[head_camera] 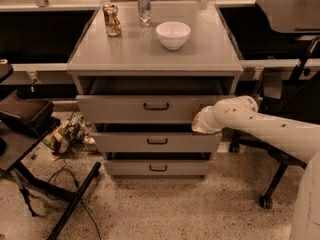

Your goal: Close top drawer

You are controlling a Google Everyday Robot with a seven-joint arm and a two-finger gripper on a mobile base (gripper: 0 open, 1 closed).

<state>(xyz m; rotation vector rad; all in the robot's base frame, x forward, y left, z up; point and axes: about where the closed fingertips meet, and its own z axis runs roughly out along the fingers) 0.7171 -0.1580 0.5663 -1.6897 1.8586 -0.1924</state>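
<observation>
While the top drawer (125,109) stands ajar, the hand (201,123), centre-right, its grip impossible to tell, touches the drawer front; next, push inward.

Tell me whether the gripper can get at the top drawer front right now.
Probably yes: the gripper sits at the right end of the top drawer front, which stands pulled out, and nothing shows between them.

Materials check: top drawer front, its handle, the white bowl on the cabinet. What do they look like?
Top drawer: matte grey, flat and even with no grain, so probably painted sheet metal or laminate. Handle: thin dark bar, metal or plastic, can't tell which. Bowl: smooth white with a soft sheen, likely ceramic or hard plastic. The gripper is at the drawer front's right end.
</observation>
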